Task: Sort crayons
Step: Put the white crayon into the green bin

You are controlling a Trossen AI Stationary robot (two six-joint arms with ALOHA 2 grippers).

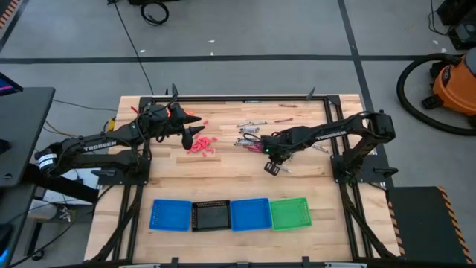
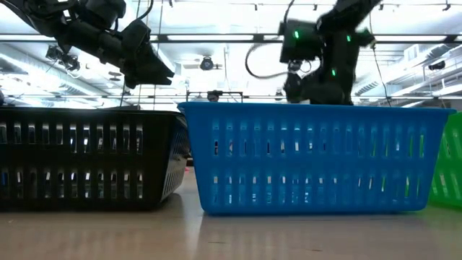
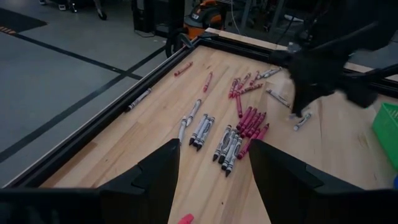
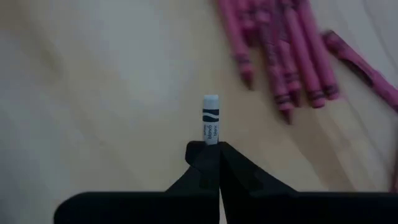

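Note:
Grey crayons (image 3: 227, 144) and magenta crayons (image 3: 251, 122) lie loose on the wooden table at its far middle. A heap of small pinkish-red pieces (image 1: 202, 145) lies to their left. My right gripper (image 4: 211, 152) is near the grey and magenta crayons, pointing down and shut on one grey crayon (image 4: 211, 118). Over the red heap, at the far left, my left gripper (image 3: 211, 177) hangs open, with nothing between its fingers. My right gripper pinches one end of the grey crayon (image 4: 211, 140) between its two fingertips, coming from above and pointing down. The crayon runs on in line with the fingers, and its free end (image 4: 211, 99) sticks out past the tips. It appears clear of the table.
Along the table's near edge stands a row of trays: blue (image 1: 170, 214), black (image 1: 211, 216), blue (image 1: 250, 214) and green (image 1: 290, 213). Bare wood lies between the trays and the crayons. A black frame (image 3: 112, 118) runs around the table's edge.

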